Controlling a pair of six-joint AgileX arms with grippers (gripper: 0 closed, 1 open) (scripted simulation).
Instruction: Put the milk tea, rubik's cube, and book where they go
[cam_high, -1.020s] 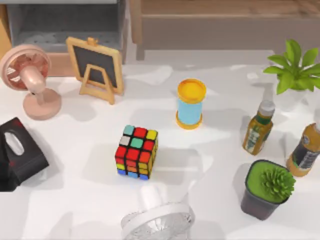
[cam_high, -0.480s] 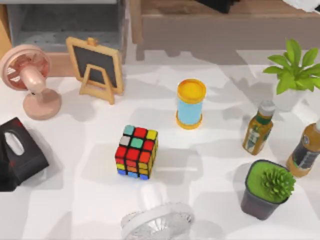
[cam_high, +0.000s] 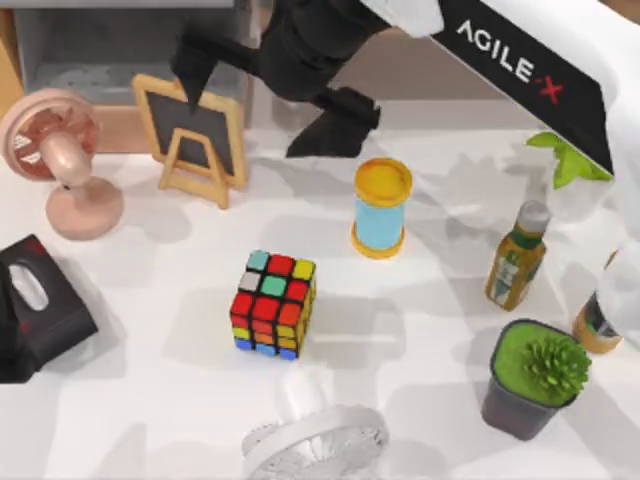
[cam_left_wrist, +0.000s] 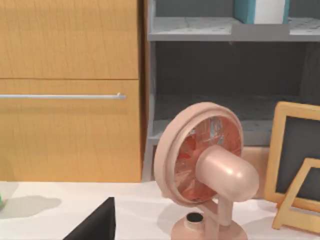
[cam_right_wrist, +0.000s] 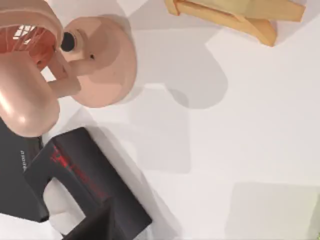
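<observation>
Table (cam_high: 440, 320): white top, carrying all the items below.
Right arm (cam_high: 520, 70): AgileX arm reaching in from the top view's right, over the far edge of the table.
Right gripper (cam_high: 270, 105): black fingers spread wide, holding nothing, above the small chalkboard easel (cam_high: 192, 135).
Pink fan (cam_high: 55, 150): upright at far left.
Black tissue box (cam_high: 35, 305): at the left edge, near the pink fan.
Rubik's cube (cam_high: 272, 303): on the table near centre, untouched, well apart from the gripper.
Yellow-lidded blue cup (cam_high: 381, 208): upright, right of the cube and farther back.

"AGILE·X" on right arm (cam_high: 520, 62)
</observation>
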